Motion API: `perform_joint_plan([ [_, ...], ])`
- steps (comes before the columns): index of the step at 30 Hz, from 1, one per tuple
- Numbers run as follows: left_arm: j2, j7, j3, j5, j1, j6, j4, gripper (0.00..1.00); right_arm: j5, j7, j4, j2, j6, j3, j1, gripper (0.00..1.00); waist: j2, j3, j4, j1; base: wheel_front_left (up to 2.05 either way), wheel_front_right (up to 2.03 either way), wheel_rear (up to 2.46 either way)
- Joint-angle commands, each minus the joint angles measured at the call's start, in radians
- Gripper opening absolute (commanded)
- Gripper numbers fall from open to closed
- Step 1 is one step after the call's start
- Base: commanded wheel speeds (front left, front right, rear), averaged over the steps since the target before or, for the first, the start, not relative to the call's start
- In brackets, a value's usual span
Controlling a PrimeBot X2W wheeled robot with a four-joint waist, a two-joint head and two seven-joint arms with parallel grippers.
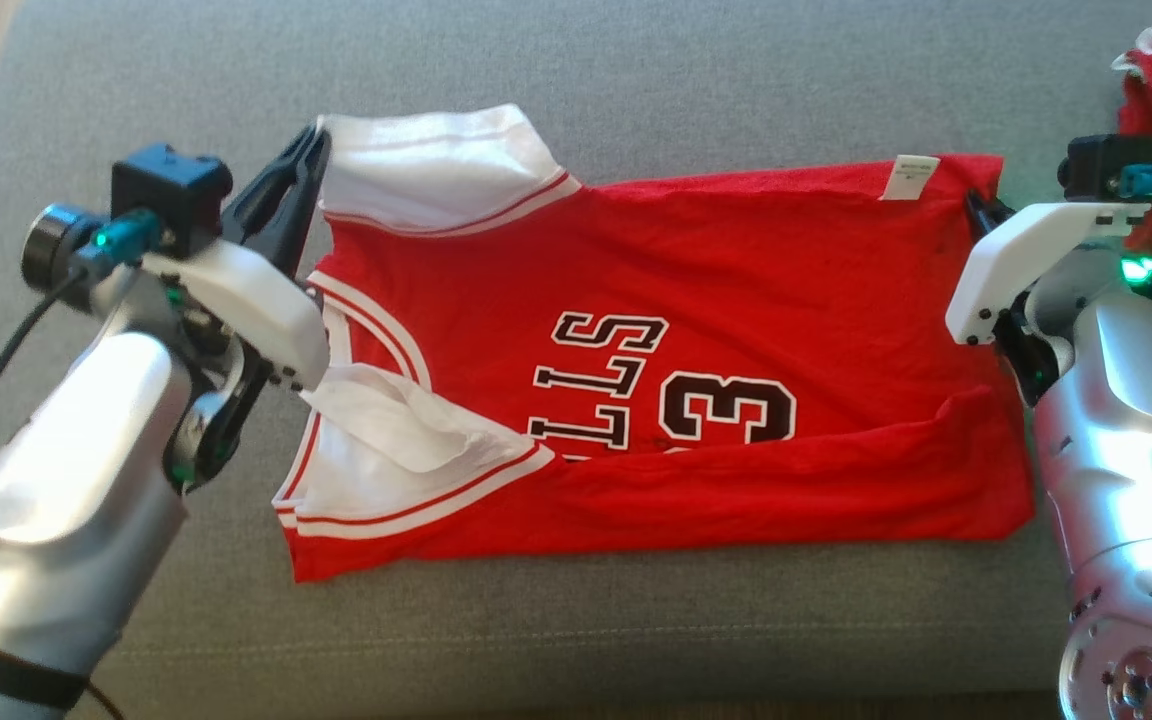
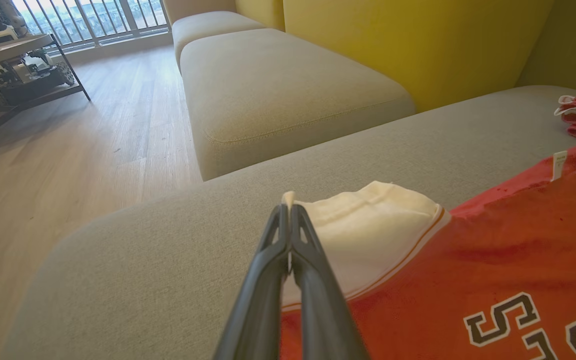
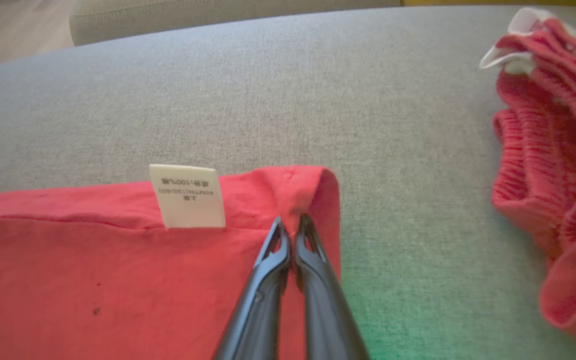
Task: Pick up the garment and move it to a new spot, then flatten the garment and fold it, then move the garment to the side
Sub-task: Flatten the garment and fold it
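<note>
Head view, where do we find the garment?

We see the red cloth jersey [image 1: 736, 260] with white sleeves and black lettering spread sideways on the grey woven sofa cushion [image 1: 576, 60], its near long edge folded over part of the lettering.

And our left gripper [image 1: 321, 135]?

In the left wrist view we have its dark fingers [image 2: 265, 285] clenched on the edge of the white sleeve [image 2: 368, 225], at the jersey's far left corner.

Our right gripper [image 3: 292, 222]?

Right wrist view: we see its tips pressed together, pinching a pucker of red cloth at the far hem corner, just beside the white rectangular care label [image 3: 188, 196].

Anything else on the cushion?

We note a crumpled red ribbed garment [image 3: 553, 150] with white trim, apart from the jersey, to our right
</note>
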Motion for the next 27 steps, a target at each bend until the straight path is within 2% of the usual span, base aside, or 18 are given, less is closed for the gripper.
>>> perform_joint_plan([
  [1,0.049,-0.001,0.040,-0.002,-0.016,0.015,-0.026,0.00,-0.003,-0.024,-0.022,0.015,0.000,0.026,-0.043,0.00,0.0000,-0.014,-0.004,-0.0001,0.00,0.00,0.00],
  [6,0.060,-0.007,0.043,-0.013,0.014,0.025,-0.031,0.00,0.014,-0.075,0.011,0.015,0.000,0.038,-0.028,0.00,0.0000,-0.056,-0.008,-0.0001,0.00,0.00,0.00],
  [13,0.098,-0.015,0.052,-0.034,0.093,0.046,-0.059,0.00,0.121,-0.124,0.063,0.015,0.000,0.086,0.011,0.00,0.0000,-0.127,-0.010,-0.0001,0.00,0.00,0.00],
  [20,0.140,-0.002,0.035,-0.039,0.176,0.058,-0.109,0.00,0.198,-0.063,0.075,-0.016,0.000,0.155,0.070,0.00,0.0000,-0.171,-0.008,-0.0001,0.00,0.00,0.00],
  [27,0.158,0.011,-0.006,-0.014,0.225,0.066,-0.141,0.00,0.289,0.063,0.042,-0.065,0.000,0.241,0.120,0.00,0.0000,-0.190,-0.012,-0.0001,0.00,0.00,0.00],
])
